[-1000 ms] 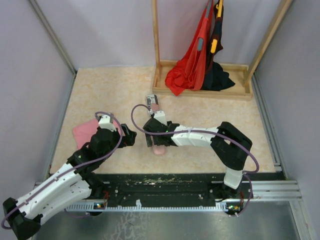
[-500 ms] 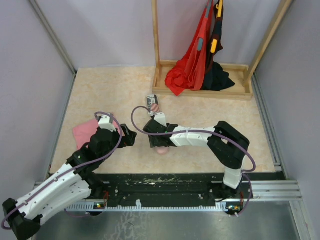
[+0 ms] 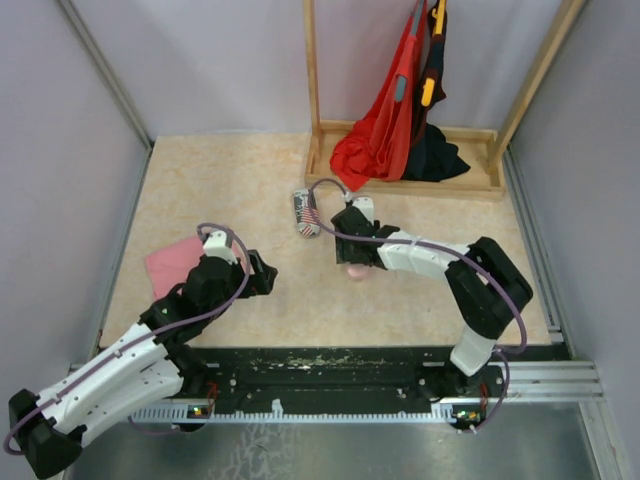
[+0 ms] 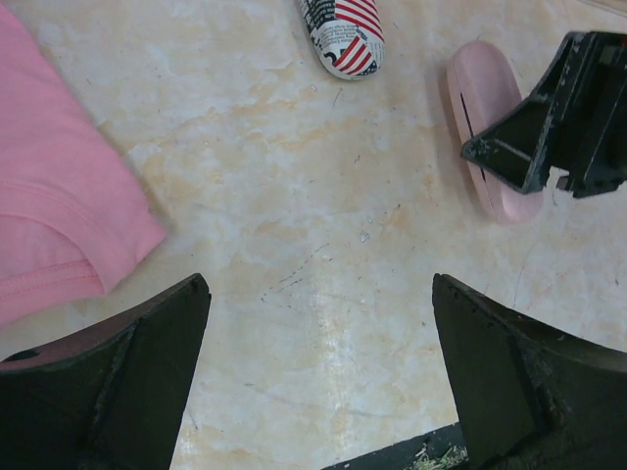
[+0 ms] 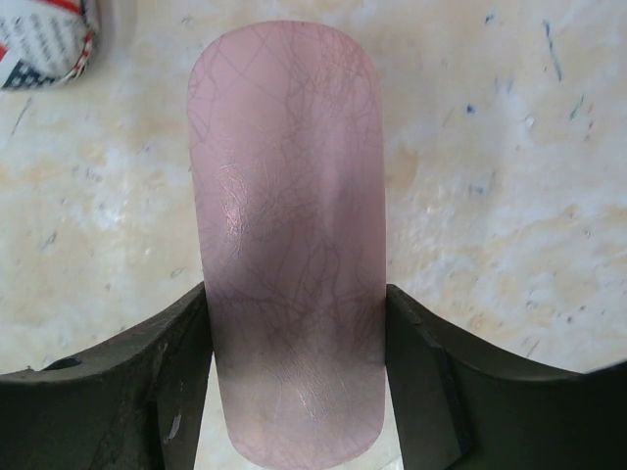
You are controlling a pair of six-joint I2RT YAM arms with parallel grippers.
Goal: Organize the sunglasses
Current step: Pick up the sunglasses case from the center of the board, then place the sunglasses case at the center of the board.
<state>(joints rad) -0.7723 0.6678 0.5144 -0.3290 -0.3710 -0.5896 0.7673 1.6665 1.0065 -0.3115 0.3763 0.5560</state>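
No sunglasses show in any view. An oblong pink glasses case lies lengthwise between the fingers of my right gripper, and both pads press its sides, so the gripper is shut on it. From above, that case sits near the table's middle under the right gripper. A flag-printed case lies just left of it, apart from the gripper. My left gripper stands wide open over bare table, with nothing between its fingers. The pink case and the flag-printed case lie beyond it.
A pink cloth lies flat at the left, beside the left gripper. A wooden rack at the back right holds a red bag and dark cloth. Grey walls close in the left, right and back sides.
The right gripper has shut on the pink case and moved it right and away from the arms, closer to the flag-printed case. The left arm has barely shifted.
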